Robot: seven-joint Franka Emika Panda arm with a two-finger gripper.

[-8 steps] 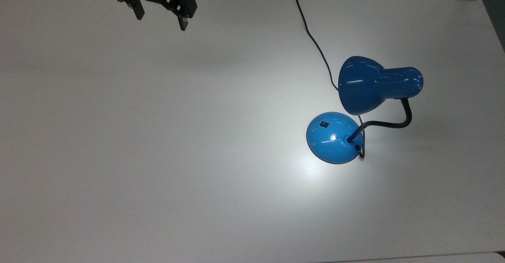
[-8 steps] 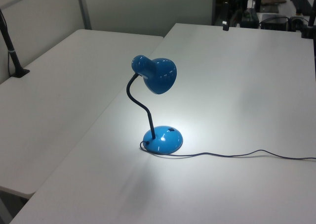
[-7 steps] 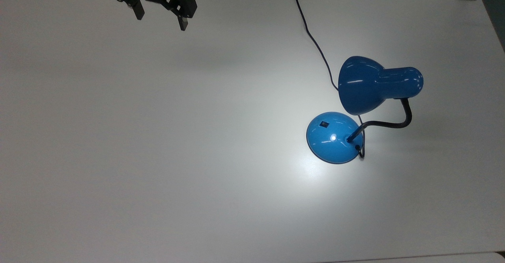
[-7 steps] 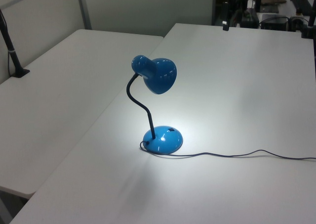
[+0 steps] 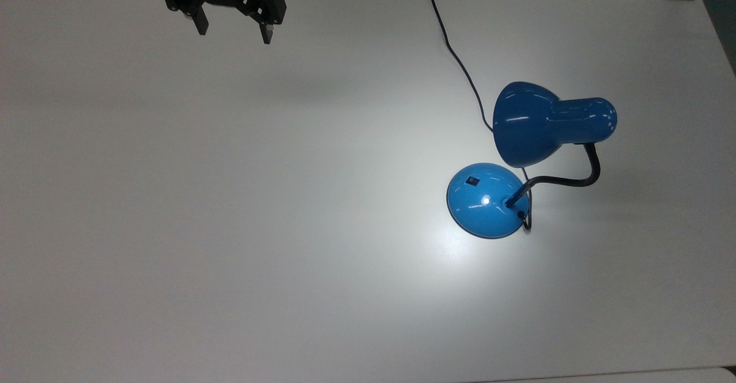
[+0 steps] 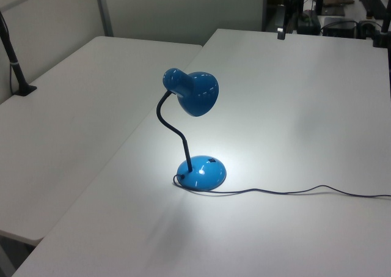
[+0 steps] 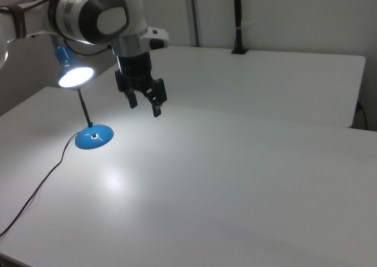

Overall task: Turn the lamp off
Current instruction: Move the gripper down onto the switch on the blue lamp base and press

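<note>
A white table (image 5: 230,228) is filling most of all three views; a seam is running across it in the right view, and in the left view a second table surface (image 6: 61,106) is lying beside it on the left view's left. The Franka arm (image 7: 94,13), white with a black wrist, is reaching in from the right view's upper left. Its gripper (image 5: 233,33) is hanging above the table near the far edge at the top view's upper left, pointing downward, with its two black fingers (image 5: 200,25) standing wide apart and enclosing nothing.

The lamp (image 5: 535,159) is standing on the table toward the top view's right, well apart from the gripper. Its bell-shaped blue shade (image 5: 532,123) is tilting toward the table, and in the right view the mouth of the shade (image 7: 75,75) is glowing white, showing the lamp to be lit. A bright pool of light is falling on the table around the round blue base (image 5: 486,200). A black gooseneck (image 5: 566,179) is curving from the base up to the shade. A black cord (image 5: 454,49) is leaving the base and trailing across the table to the far edge in the top view. A small black switch (image 5: 472,180) is sitting on the domed base, on the side facing the top view's left, untouched.
</note>
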